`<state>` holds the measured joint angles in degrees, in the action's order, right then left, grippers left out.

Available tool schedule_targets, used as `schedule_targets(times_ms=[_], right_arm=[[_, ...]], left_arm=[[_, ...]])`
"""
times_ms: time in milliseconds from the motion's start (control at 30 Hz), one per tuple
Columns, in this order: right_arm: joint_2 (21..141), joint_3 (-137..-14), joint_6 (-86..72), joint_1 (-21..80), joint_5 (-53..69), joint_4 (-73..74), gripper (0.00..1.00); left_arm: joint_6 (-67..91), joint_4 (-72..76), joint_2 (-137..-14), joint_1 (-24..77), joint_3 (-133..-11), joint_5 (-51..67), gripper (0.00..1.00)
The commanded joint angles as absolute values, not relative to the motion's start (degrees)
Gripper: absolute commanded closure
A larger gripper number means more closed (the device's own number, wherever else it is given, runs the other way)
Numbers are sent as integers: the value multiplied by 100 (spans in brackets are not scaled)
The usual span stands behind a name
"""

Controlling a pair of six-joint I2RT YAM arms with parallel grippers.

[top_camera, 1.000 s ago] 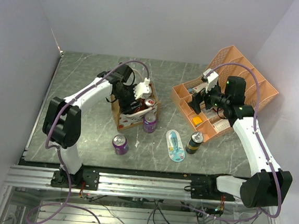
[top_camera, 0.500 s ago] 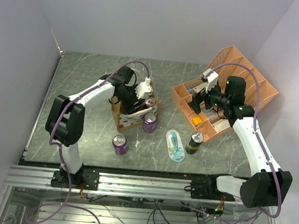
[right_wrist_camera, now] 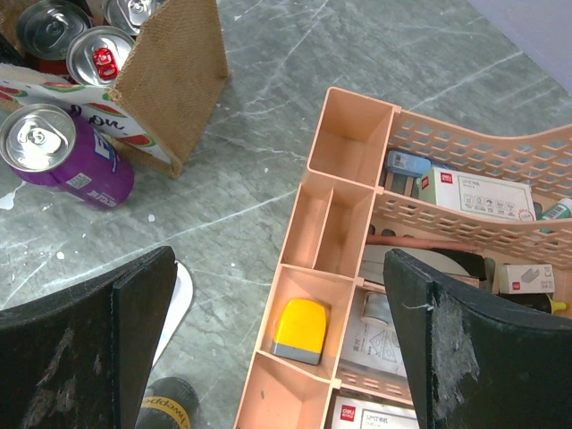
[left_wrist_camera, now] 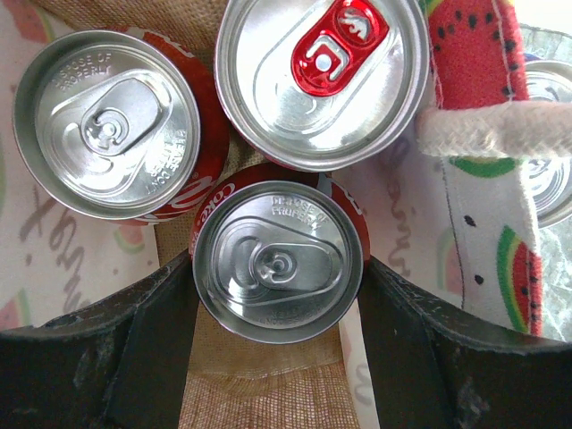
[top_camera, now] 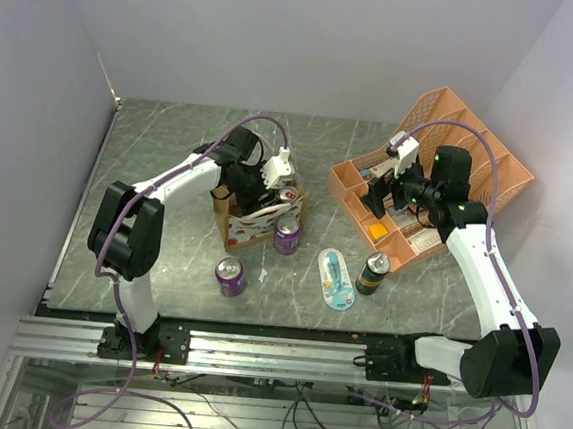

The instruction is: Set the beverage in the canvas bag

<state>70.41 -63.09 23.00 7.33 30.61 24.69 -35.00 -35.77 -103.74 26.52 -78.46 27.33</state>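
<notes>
The canvas bag stands open mid-table, tan with watermelon prints and a white handle. My left gripper reaches down into it. In the left wrist view my left gripper is shut on a red can, with a finger against each side of it. Two more cans stand inside the bag beside it. My right gripper is open and empty above the orange organizer; it also shows in the right wrist view.
A purple can stands against the bag's right side. Another purple can stands nearer the front, a dark can to the right. A flat white-and-blue pack lies between them. The orange organizer holds stationery.
My left arm has shifted its elbow and settled the gripper a little deeper into the bag with the red can. My right arm has not moved.
</notes>
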Motion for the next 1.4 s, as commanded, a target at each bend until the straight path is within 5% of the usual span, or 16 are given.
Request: schedule_targets(times_ms=[0,567,1367], right_arm=[[7031,-6223,2303,678,3059,2342,0],[7056,-6218,2314,676,3032,2339,0],[7058,-6409,2320,616,3029,2492,0]], left_arm=[[-3495,-3481,-10503,2777,-7776,3025,61],[-3534,-3672,-10046,2777,-7874,2813,18],[-3718,-4101,-9536,2777,-8437,2414,6]])
